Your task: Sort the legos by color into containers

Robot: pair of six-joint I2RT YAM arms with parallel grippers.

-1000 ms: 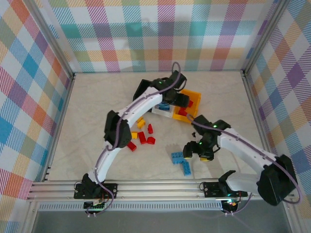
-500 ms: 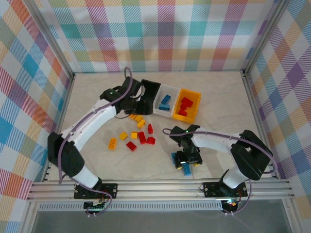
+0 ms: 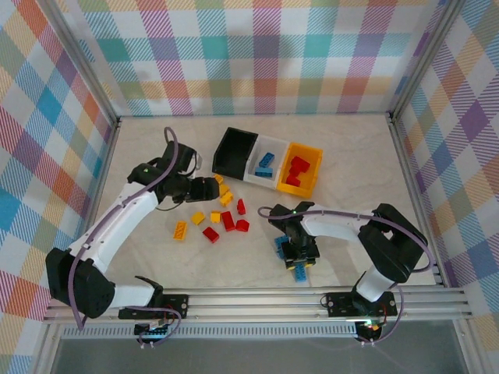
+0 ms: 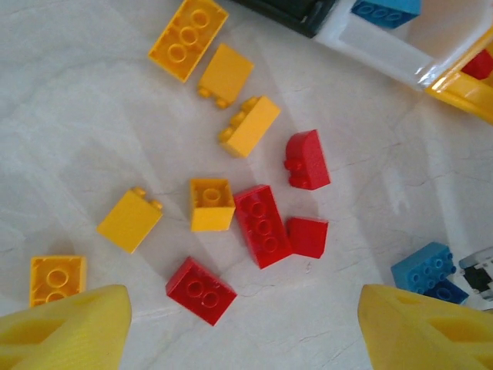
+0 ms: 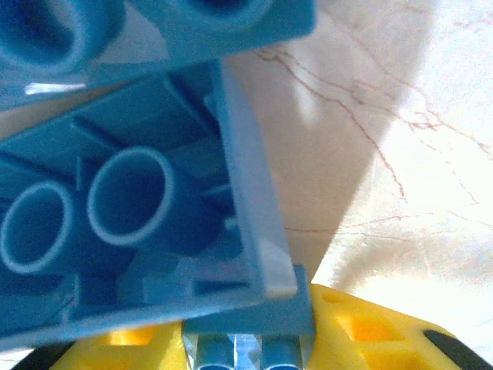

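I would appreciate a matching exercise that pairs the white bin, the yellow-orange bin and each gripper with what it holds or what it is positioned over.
Things:
1. white bin
2. yellow-orange bin
3. left gripper
4. right gripper

States:
A. red bricks inside
B. open, above the loose yellow bricks
C. blue brick inside
D. down at the loose blue bricks

Pairs: 1-C, 2-A, 3-B, 4-D

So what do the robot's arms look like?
Both the left arm and the right arm are made of smooth white links joined by chunky black joints. A thin purple cable runs along each one, and the jaws at the ends are bright yellow.
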